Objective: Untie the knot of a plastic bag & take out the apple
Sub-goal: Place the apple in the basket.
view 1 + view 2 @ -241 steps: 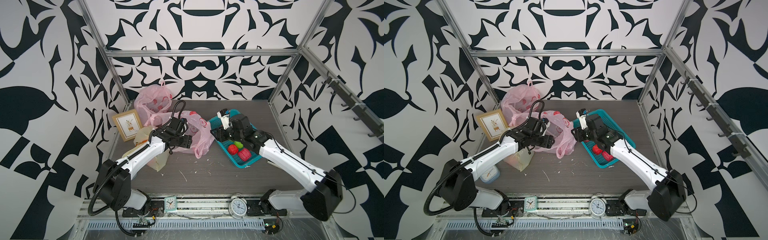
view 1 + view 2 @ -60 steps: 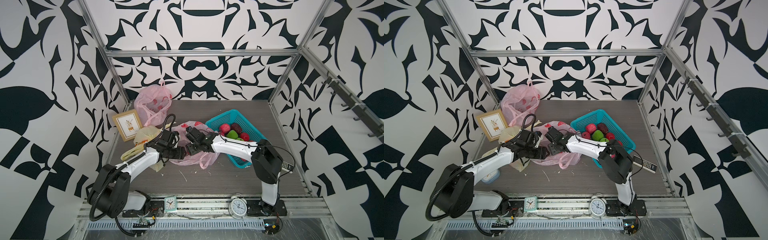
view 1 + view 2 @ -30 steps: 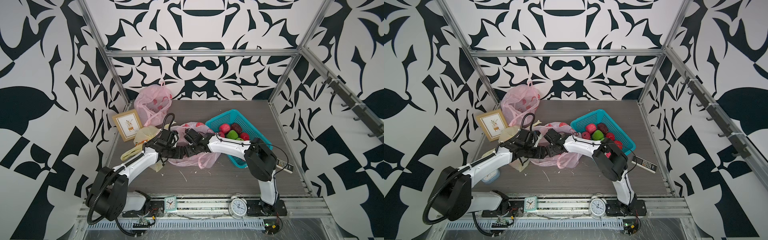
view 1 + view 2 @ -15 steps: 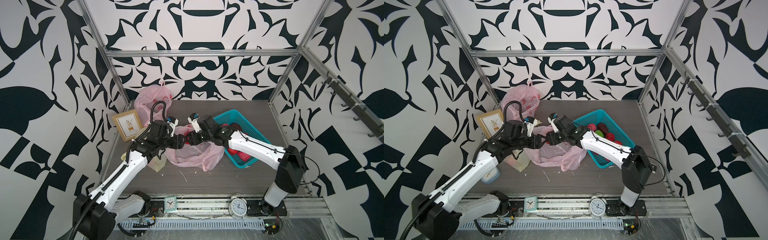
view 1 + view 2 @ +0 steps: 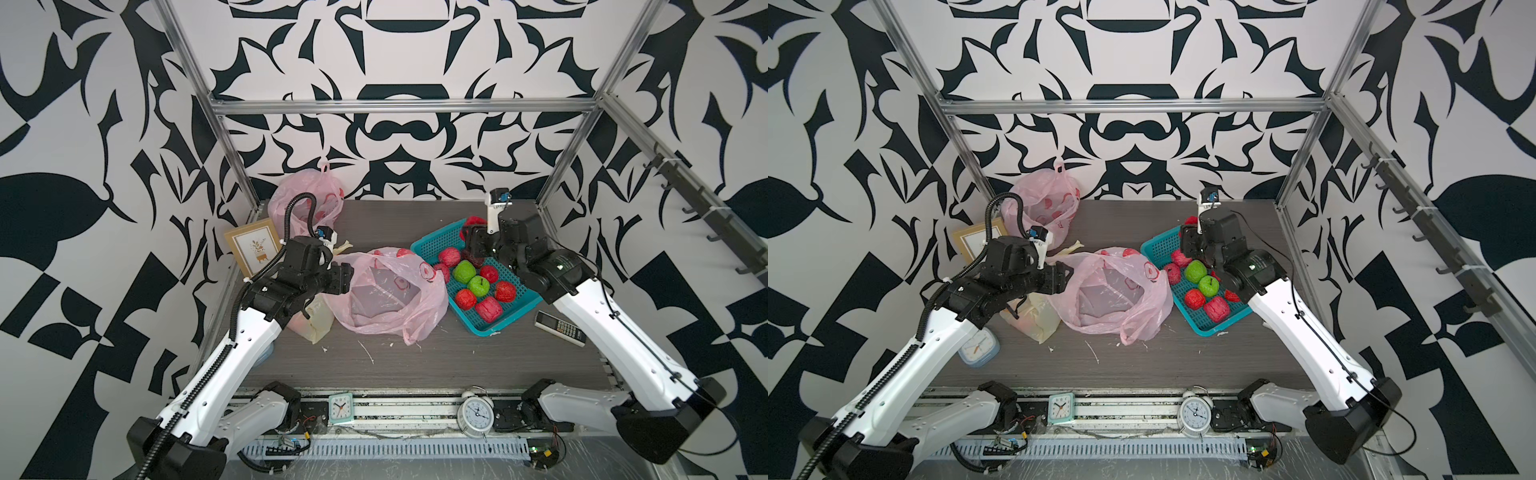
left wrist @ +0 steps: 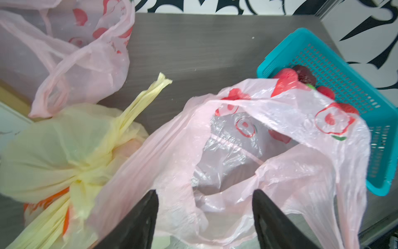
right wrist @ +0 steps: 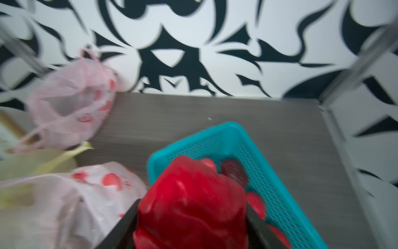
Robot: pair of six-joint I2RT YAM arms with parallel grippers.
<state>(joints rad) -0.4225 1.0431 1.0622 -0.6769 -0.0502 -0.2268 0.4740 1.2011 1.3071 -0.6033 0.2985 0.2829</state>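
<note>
The pink plastic bag lies untied in mid-table, its mouth gaping, and only crumpled film shows inside. My left gripper hovers at the bag's left rim, open, jaws wide apart with loose film between them. My right gripper is shut on a red apple. It holds it above the back corner of the teal basket.
Several red and green apples lie in the basket. A knotted yellow bag sits left of the pink one. Another pink bag and a picture frame stand back left. A remote lies at the right, clocks at the front.
My right arm has swung from the bag's mouth to the right and back over the basket, carrying the red apple. My left gripper's jaws have widened at the bag's rim.
</note>
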